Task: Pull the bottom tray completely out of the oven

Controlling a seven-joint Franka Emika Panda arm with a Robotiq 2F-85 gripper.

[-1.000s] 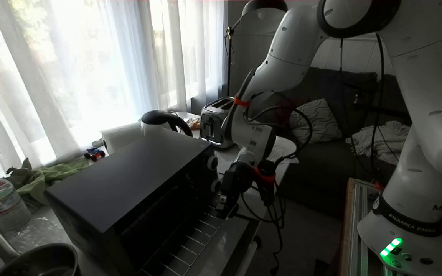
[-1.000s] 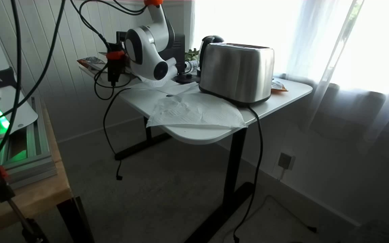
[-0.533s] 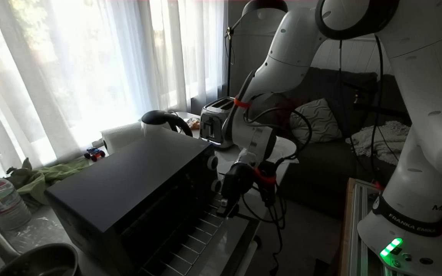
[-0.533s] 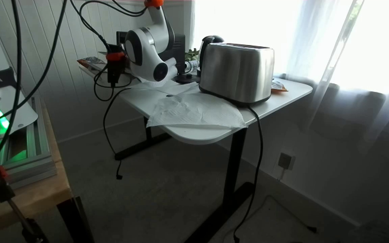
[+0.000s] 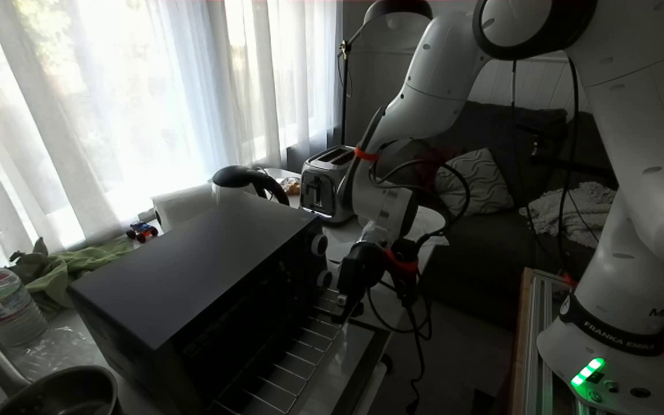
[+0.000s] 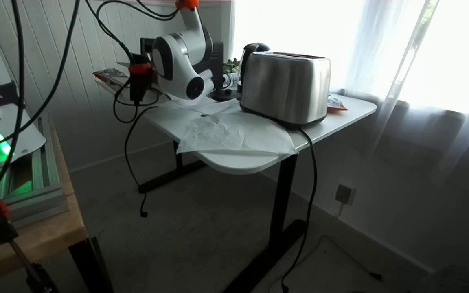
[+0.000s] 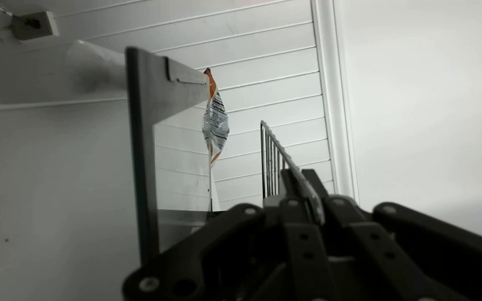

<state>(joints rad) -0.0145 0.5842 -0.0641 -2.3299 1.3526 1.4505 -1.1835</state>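
The bottom tray (image 5: 303,359), a silvery wire rack with parallel bars, sticks partly out of the oven (image 5: 199,265), a large black box. Its rear part is hidden inside. The oven's glass door (image 5: 361,369) is folded down, with the tray above it. My gripper (image 5: 340,311) is at the tray's front rod, near the end by the oven's knobs. In the wrist view my gripper (image 7: 297,169) has its fingers on both sides of the front rod of the tray (image 7: 280,148), shut on it. The door's frame (image 7: 140,146) shows to the left there.
A silver toaster (image 5: 317,187) and a black-handled kettle (image 5: 240,176) stand beyond the oven. A steel pot (image 5: 58,392) and a water bottle (image 5: 3,302) are on its near side. Cables (image 5: 418,311) hang from the wrist beside the table edge.
Over the last half second my gripper and the tray's front rod have moved a little outward, away from the oven. The oven and its door have not moved.
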